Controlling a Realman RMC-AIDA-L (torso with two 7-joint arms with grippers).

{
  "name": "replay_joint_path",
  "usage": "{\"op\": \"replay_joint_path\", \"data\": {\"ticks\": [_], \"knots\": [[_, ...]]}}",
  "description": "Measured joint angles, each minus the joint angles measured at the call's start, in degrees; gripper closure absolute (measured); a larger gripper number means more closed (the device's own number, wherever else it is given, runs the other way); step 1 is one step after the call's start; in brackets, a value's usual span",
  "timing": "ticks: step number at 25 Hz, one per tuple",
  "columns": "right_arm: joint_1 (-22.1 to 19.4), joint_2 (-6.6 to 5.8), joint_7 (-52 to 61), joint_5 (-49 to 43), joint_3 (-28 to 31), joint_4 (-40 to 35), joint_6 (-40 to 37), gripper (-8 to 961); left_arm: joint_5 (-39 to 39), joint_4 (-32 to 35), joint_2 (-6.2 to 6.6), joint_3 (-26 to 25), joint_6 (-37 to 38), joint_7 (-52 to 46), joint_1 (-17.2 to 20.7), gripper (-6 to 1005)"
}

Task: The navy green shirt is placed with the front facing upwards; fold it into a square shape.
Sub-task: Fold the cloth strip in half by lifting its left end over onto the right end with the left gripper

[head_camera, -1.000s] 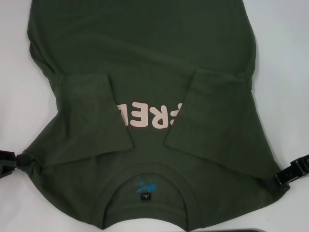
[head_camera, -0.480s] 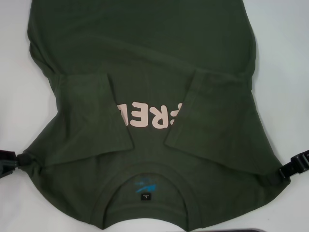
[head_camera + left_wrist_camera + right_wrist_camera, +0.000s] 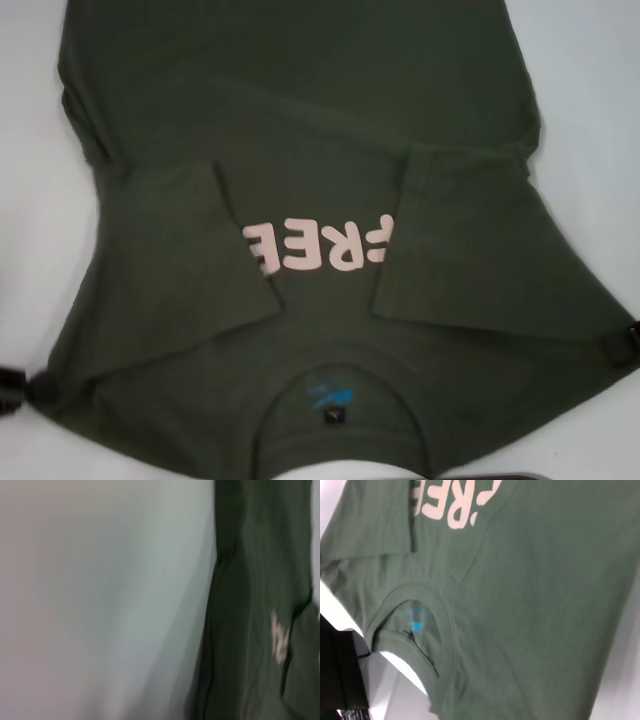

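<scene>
The navy green shirt lies front up on the white table, its collar and neck label at the near edge. Both sleeves are folded inward beside the cream letters "FREE". At the view's left edge, my left gripper is shut on the bunched left shoulder corner. My right gripper pinches the right shoulder corner at the right edge. The left wrist view shows the shirt's side edge. In the right wrist view, the shirt's collar and chest are close up.
White table shows on both sides of the shirt and along the near edge. A dark flat object peeks in at the bottom of the head view. A black block sits near the collar in the right wrist view.
The left gripper has shifted nearer and the right one to the right, dragging the shoulders along. The collar moved right and down, the right sleeve slid off the letters, and more of "FREE" shows.
</scene>
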Motion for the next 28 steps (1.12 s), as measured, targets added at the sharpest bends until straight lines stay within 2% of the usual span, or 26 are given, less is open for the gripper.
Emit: {"op": "replay_joint_path", "data": {"ticks": [5, 13, 16, 20, 23, 25, 28], "knots": [[-0.2, -0.31, 0.0, -0.2, -0.5, 0.0, -0.6, 918, 5.5, -0.1, -0.07, 1.3, 1.8, 0.4, 0.1, 974], [-0.3, 0.3, -0.8, -0.2, -0.2, 0.1, -1.6, 918, 5.6, -0.1, 0.16, 1.3, 2.3, 0.8, -0.7, 974], [-0.2, 0.11, -1.6, 2.0, 0.5, 0.0, -2.8, 918, 5.1, -0.1, 0.31, 0.5, 3.2, 1.6, -1.5, 973], [0.5, -1.98, -1.4, 6.4, 1.2, 0.3, -3.0, 918, 3.4, 0.2, 2.31, -2.6, 4.9, 2.5, -4.4, 973], [2.9, -4.2, 0.5, 9.4, 2.6, 0.9, -2.7, 915, 3.2, 1.2, 4.01, -4.9, 4.6, 0.6, -7.5, 973], [3.7, -4.54, 1.2, 9.5, 3.4, 0.9, -2.6, 913, 3.2, 1.7, 4.84, -6.0, 3.6, -1.8, -10.1, 973], [6.7, -4.94, 3.7, 9.6, 6.4, 0.6, -1.7, 909, 3.2, 1.8, 4.76, -6.2, 1.4, -4.5, -13.9, 973]]}}
